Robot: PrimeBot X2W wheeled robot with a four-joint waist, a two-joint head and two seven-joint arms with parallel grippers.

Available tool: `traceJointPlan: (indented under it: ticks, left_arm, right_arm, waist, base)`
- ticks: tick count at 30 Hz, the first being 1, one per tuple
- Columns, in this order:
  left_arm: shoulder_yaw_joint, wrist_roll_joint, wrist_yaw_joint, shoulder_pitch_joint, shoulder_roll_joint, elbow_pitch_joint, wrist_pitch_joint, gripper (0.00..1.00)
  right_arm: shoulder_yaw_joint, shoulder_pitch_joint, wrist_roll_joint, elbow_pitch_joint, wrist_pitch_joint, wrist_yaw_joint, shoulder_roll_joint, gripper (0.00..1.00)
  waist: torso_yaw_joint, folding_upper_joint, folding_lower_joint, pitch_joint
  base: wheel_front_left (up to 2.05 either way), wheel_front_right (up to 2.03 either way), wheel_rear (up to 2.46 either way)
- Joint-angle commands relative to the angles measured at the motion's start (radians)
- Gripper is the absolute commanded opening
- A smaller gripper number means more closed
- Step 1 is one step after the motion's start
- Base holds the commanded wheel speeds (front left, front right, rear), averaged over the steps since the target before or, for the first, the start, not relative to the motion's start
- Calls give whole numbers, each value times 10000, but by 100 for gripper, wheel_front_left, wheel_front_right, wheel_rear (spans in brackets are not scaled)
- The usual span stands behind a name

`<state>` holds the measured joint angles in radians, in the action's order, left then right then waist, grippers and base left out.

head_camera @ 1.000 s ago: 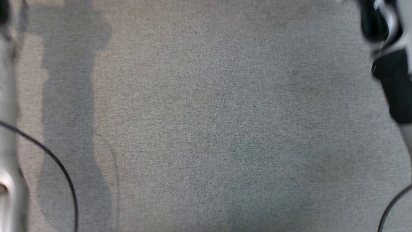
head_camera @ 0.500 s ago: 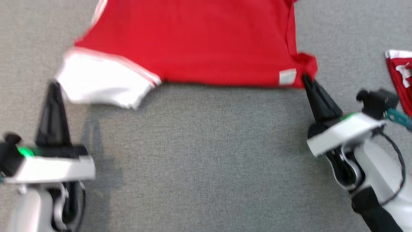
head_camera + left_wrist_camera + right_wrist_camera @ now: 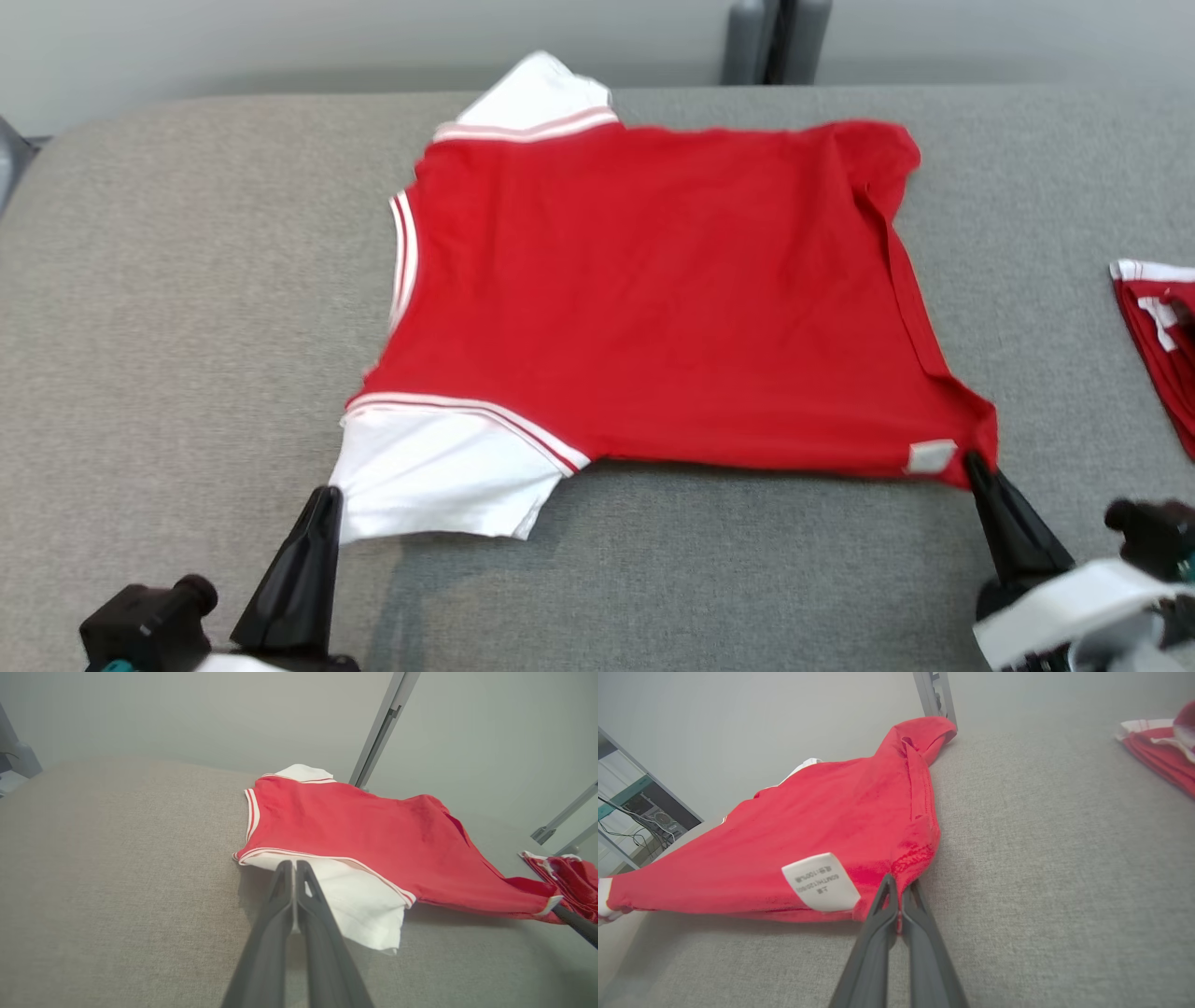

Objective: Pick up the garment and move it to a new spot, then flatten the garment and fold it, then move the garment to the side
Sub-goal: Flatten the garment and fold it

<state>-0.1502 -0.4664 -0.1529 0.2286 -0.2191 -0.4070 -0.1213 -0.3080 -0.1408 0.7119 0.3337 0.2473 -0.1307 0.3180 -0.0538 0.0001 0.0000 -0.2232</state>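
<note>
Head view first. The camera has tipped up since half a second ago, so the whole red T-shirt (image 3: 653, 299) now fits in, lying spread on the grey table (image 3: 168, 280) with its far edge close to the table's back edge. A second ago it was just bare grey cloth. Both grippers sit at the same corners as in that last frame. The left gripper (image 3: 327, 495) is pinched closed on the outer edge of the near white sleeve (image 3: 439, 476), and the right gripper (image 3: 973, 462) is closed tight on the near hem corner beside the white label (image 3: 932, 455). There's plenty of open table to the left and along the near side. On the right, another red garment (image 3: 1158, 336) sits at the frame edge, well apart from the T-shirt.

Left wrist view: the fingers are pressed together with a sliver of white sleeve (image 3: 359, 900) between them. The sleeve's near edge is lifted, with a shadow under it, and there's wide bare table to the left.

Right wrist view: the fingers are clamped on the bunched red corner and the label (image 3: 821, 882) hangs just left of them. The hem is held off the table, and there's clear grey surface between it and the other garment (image 3: 1157, 751).
</note>
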Motion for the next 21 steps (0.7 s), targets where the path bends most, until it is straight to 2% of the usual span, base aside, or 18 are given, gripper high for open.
traceJointPlan:
  ticks: [1, 6, 10, 13, 18, 21]
  left_arm:
    - [42, 80, -133, 199, -143, -248, -167, 0]
    - [46, 259, -473, 734, -331, -1199, -766, 0]
    - [59, 216, -591, 897, -352, -1551, -942, 0]
    - [61, 203, -606, 814, -360, -1544, -975, 0]
    - [139, 88, -366, 143, -533, -1376, -1030, 0]
    - [117, -57, -37, -587, -715, -1070, -1162, 0]
  right_arm:
    - [190, 373, -99, -169, -95, -1, 26, 0]
    - [989, 1576, -385, -1030, -908, -1, -205, 0]
    - [1758, 2287, -871, -1942, -1528, -1, -640, 0]
    - [1909, 2419, -943, -2216, -1807, -1, -859, 0]
    - [2306, 2333, -862, -2932, -2895, -1, -1301, 0]
    - [2714, 1915, -876, -3355, -3672, -1, -1555, 0]
  waist:
    - [-229, -1, 0, 304]
    - [-282, -1, 0, 427]
    - [-262, -1, 0, 351]
    - [-240, -1, 0, 310]
    - [-123, -1, 0, 57]
    - [-16, -1, 0, -257]
  base:
    - [0, 0, 0]
    - [0, 0, 0]
    - [0, 0, 0]
    - [0, 0, 0]
    - [0, 0, 0]
    - [0, 0, 0]
